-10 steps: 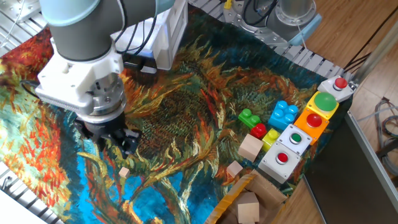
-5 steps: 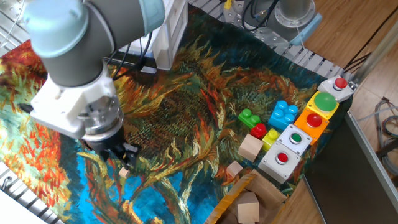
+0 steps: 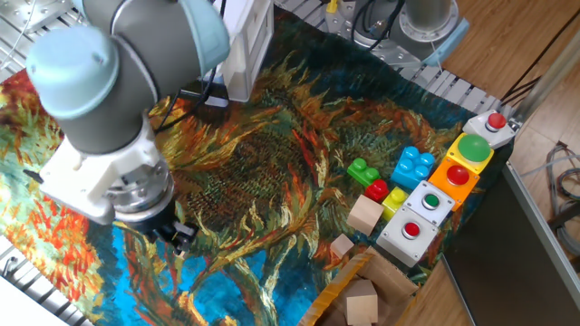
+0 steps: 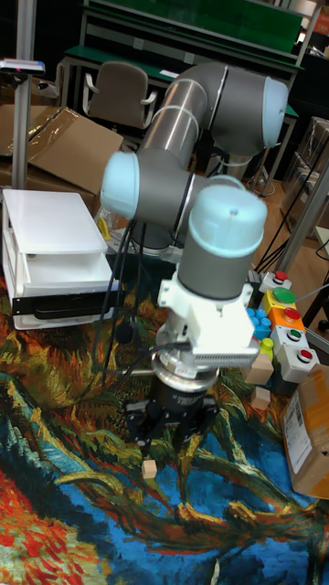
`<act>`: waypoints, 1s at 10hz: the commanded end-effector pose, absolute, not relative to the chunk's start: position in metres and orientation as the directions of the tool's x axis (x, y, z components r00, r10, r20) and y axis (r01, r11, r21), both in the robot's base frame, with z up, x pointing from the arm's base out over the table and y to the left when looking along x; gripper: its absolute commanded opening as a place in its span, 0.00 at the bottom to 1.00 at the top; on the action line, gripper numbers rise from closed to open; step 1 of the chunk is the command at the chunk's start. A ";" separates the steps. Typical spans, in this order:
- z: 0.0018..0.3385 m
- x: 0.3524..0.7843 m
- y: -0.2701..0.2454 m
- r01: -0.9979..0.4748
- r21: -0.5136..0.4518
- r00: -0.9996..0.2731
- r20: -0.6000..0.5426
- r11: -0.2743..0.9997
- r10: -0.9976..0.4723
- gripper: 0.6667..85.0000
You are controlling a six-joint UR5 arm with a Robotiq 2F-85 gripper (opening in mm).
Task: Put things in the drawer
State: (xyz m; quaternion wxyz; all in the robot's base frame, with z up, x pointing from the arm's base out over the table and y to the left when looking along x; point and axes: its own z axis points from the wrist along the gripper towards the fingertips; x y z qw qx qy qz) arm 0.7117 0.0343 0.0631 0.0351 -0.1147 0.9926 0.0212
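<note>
A tiny pale wooden cube (image 4: 149,469) lies on the painted cloth in the tall fixed view. In the fixed view it is mostly hidden behind the gripper's fingertips. My gripper (image 4: 171,445) (image 3: 175,237) hangs low over the cloth just above and slightly right of the cube, its dark fingers spread and nothing between them. The drawer belongs to the small white plastic box (image 4: 57,265) (image 3: 246,43) at the back left, behind the arm. Its white tray with a dark edge sticks out a little at the front.
Two bare wooden blocks (image 3: 365,215) (image 3: 342,245) and green (image 3: 362,170), blue (image 3: 414,166), red and yellow toy bricks sit at the right. Button boxes (image 3: 417,217) line the right edge. A brown cardboard box (image 3: 337,292) holding a wooden block stands at the front right.
The arm has moved down toward the cloth. The cube, visible beside the fingers before, is now mostly covered by the gripper in the fixed view.
</note>
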 end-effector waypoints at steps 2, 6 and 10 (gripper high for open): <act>0.056 0.707 0.025 -0.212 0.057 -0.974 -0.087 0.976 -0.207 0.57; 0.040 0.699 0.034 -0.108 0.046 -0.992 -0.068 0.993 -0.105 0.53; 0.040 0.697 0.045 -0.113 0.058 -0.988 -0.108 0.992 -0.106 0.52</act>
